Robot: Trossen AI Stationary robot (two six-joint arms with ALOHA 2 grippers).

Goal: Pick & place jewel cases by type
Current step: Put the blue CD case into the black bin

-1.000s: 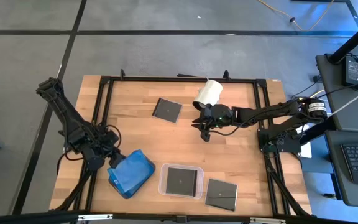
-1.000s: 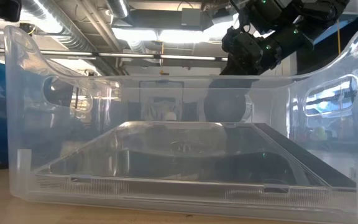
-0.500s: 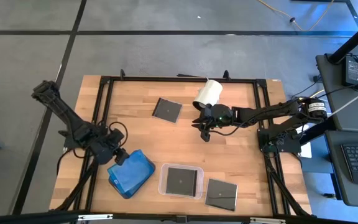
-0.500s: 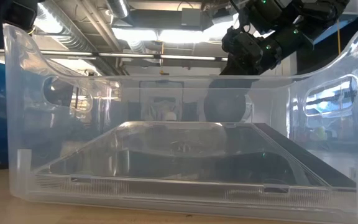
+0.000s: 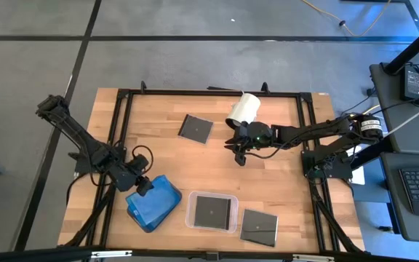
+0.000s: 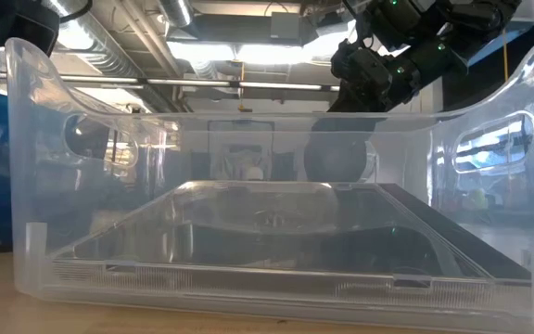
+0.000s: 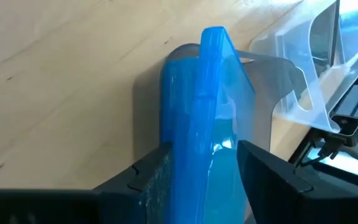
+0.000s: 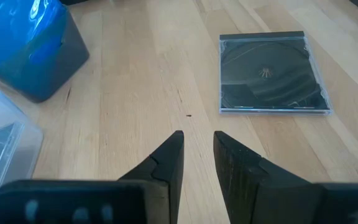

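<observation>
Blue translucent jewel case (image 7: 209, 118) stood on edge, tilted, in the dark grey tray (image 5: 153, 204) near the front-left of the counter (image 5: 166, 156), resting with other blue cases there. Left tool (image 5: 143, 185) sat at the tray's rear-left rim; in the left wrist view its two fingers (image 7: 154, 177) flanked the upright case with a gap visible on each side, so jaws were part-open and gripping nothing that could be confirmed. Judged step: settling the blue case into its tray. To do it well, jaws should clear both faces of the case fully before any lift, and the withdrawal should run straight along the plane of the case so that a finger does not drag it over or tip it out across the rim. Clear tray (image 5: 212, 211) just beside held one dark case (image 5: 213, 210); any sideways swing toward it risked a knock. Right tool (image 5: 240, 155) hovered mid-counter, below the white cylinder (image 5: 244, 110), fingers narrowly apart and empty in its wrist view. Dark cases remained loose: one at the rear (image 5: 195, 128), one front-right outside the trays (image 5: 259, 226). Sorting judged partly done.
</observation>
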